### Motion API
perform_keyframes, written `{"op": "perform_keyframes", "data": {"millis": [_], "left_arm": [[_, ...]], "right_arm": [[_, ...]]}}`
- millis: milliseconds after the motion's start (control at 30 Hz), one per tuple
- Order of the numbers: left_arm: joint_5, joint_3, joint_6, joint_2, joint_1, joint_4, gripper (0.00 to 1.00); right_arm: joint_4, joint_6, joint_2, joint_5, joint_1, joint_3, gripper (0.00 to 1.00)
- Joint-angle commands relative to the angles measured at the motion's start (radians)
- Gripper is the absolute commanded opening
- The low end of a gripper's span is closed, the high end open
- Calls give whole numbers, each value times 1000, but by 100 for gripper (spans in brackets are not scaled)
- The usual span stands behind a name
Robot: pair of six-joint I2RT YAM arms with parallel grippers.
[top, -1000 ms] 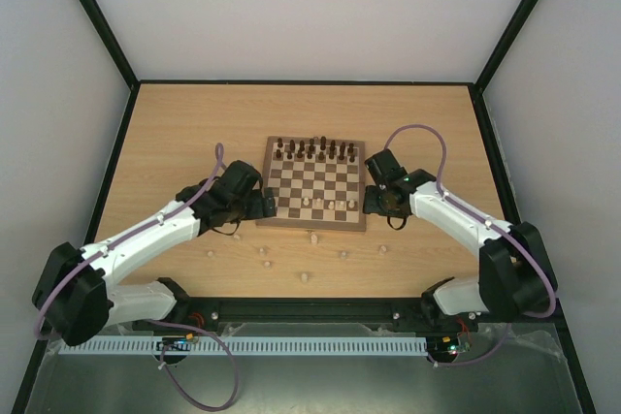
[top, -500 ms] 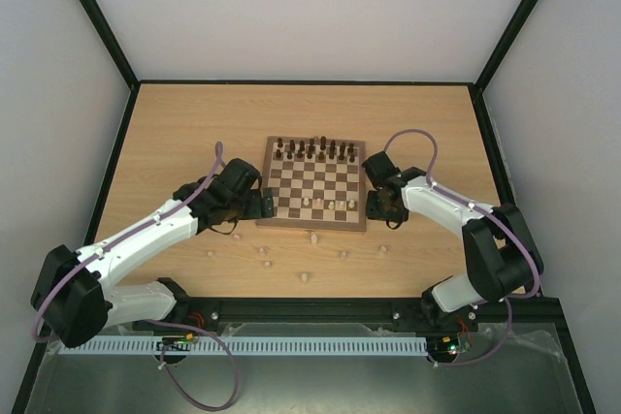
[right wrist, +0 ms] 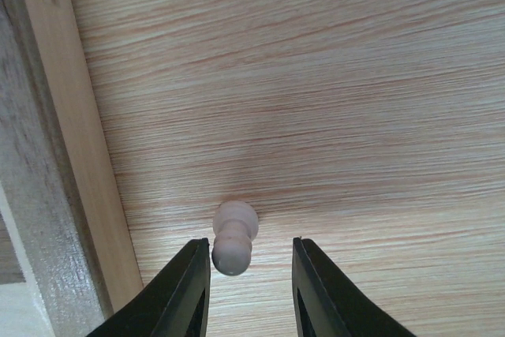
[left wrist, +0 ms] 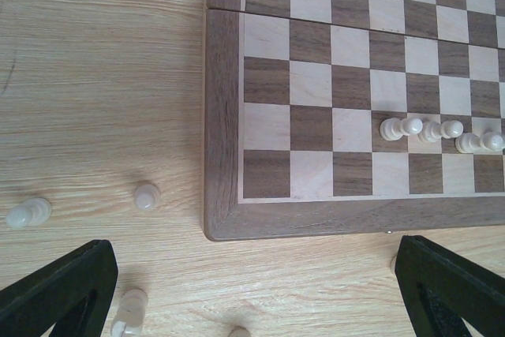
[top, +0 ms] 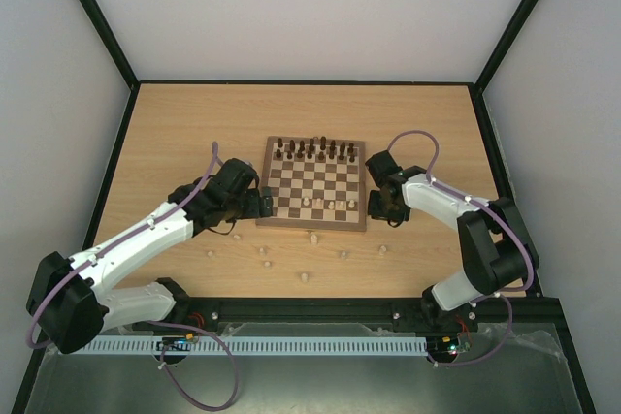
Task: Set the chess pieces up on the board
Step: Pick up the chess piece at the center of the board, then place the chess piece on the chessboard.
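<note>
The board point(top: 315, 191) lies mid-table with dark chess pieces point(top: 315, 150) along its far rows and a few pale ones point(top: 325, 203) on a near row. Several pale pieces point(top: 305, 276) lie loose on the table in front. My left gripper point(top: 267, 204) hovers open at the board's near-left corner point(left wrist: 222, 225); its fingers point(left wrist: 55, 290) stand wide apart and hold nothing. My right gripper point(right wrist: 251, 290) is open low beside the board's right edge point(right wrist: 47, 155). A pale pawn point(right wrist: 234, 238) stands between its jaws, close to the left finger point(right wrist: 189, 290).
In the left wrist view, loose pale pieces stand left of the board: one point(left wrist: 147, 196) near the corner, one point(left wrist: 28, 213) further left, one point(left wrist: 129, 309) by the left finger. A few pale pieces point(left wrist: 438, 130) stand on the board. Black frame rails and white walls surround the table.
The right arm's elbow has swung left and inward, and the right gripper has shifted slightly by the board's right edge. The left arm has barely moved.
</note>
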Motion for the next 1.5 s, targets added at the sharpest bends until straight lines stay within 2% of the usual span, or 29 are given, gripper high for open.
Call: {"op": "perform_keyframes", "data": {"millis": [0,100,233,400,500,733,967,1167,1467], "left_arm": [[-5,-20,2,-18,5,1,100],[1,-19,-1,-17,5,6,99],[5,-20,0,-18,5,13,99],[-6,-4,10,-11,7,-6,100],[-30,19,15,-27,7,-44,99],[-3,17,-32,-147,7,-77,99],[-18,12,-55,-257,7,-134,100],[-23,-1,-63,-292,7,-147,99],[-35,-22,-68,-310,7,-152,99]], "right_arm": [[-7,-16,22,-22,-4,-17,17],[-11,-16,8,-19,-4,-10,8],[-57,-23,-36,-1,4,29,3],[-188,-31,-94,68,121,189,3],[-228,-41,-89,33,196,315,4],[-250,-78,61,-62,319,518,5],[-265,-99,253,-68,420,657,5],[-291,-111,387,-54,446,731,5],[-296,-123,493,-45,456,783,6]]}}
